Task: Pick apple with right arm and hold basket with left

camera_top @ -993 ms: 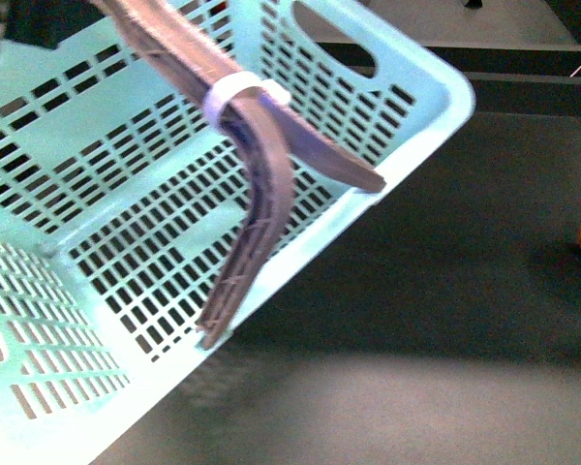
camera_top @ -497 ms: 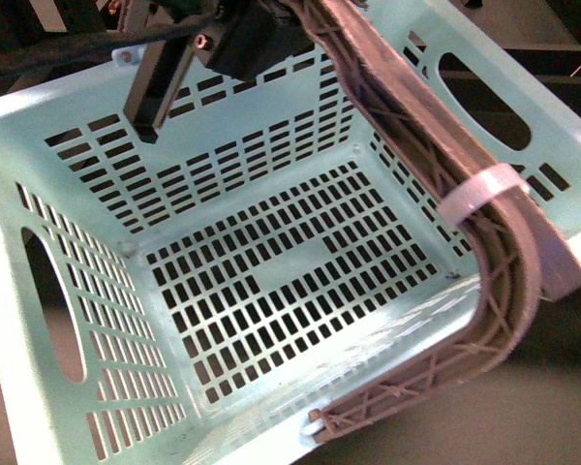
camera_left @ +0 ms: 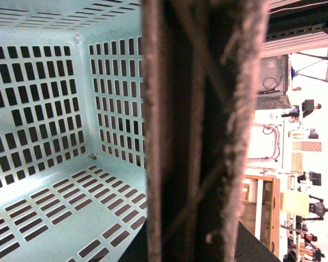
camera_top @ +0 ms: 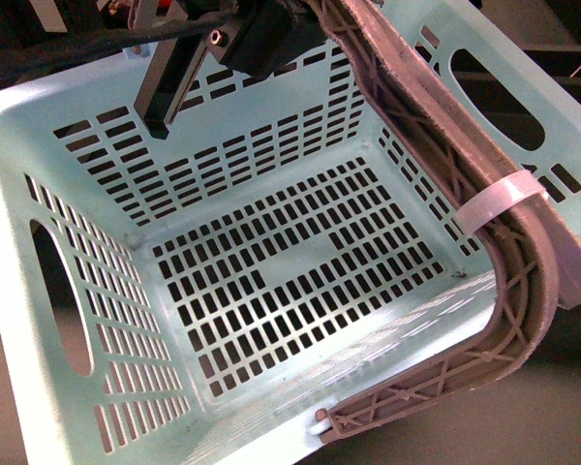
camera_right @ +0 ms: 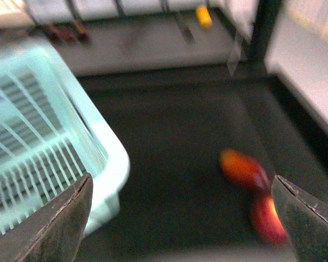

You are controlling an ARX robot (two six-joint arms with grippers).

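Basket [camera_top: 5, 174] fills almost the whole of my front view, tilted so that its open top faces the camera and I look straight onto its slotted floor and walls. An oval hand hole shows in the wall on the left and another in the far wall at the upper right. My right wrist camera sees one rounded corner of it over the dark table [camera_right: 175, 142].

Its brown-grey ribbed handle [camera_top: 416, 107] rises from a pivot on the near rim, bends at the right and runs up and left to my left pincer [camera_top: 203, 77]. That pincer sits at the top of the front view, a black block with one flat finger [camera_top: 165, 82] pointing down before the far wall. In my left wrist view the handle crosses the middle of the picture very close to the lens. Dark fingertips show at the bottom on both sides of the handle, but I cannot tell whether that pincer is clamped on it.

My right pincer [camera_right: 180, 218] hangs over the table with its fingers spread wide and nothing between them. The apple [camera_right: 267, 219] lies on the table, well apart from the basket and near one of those fingers, blurred. An orange-red fruit [camera_right: 243, 169] lies just beside it.

A white clip [camera_top: 499, 199] wraps the handle above its bend.
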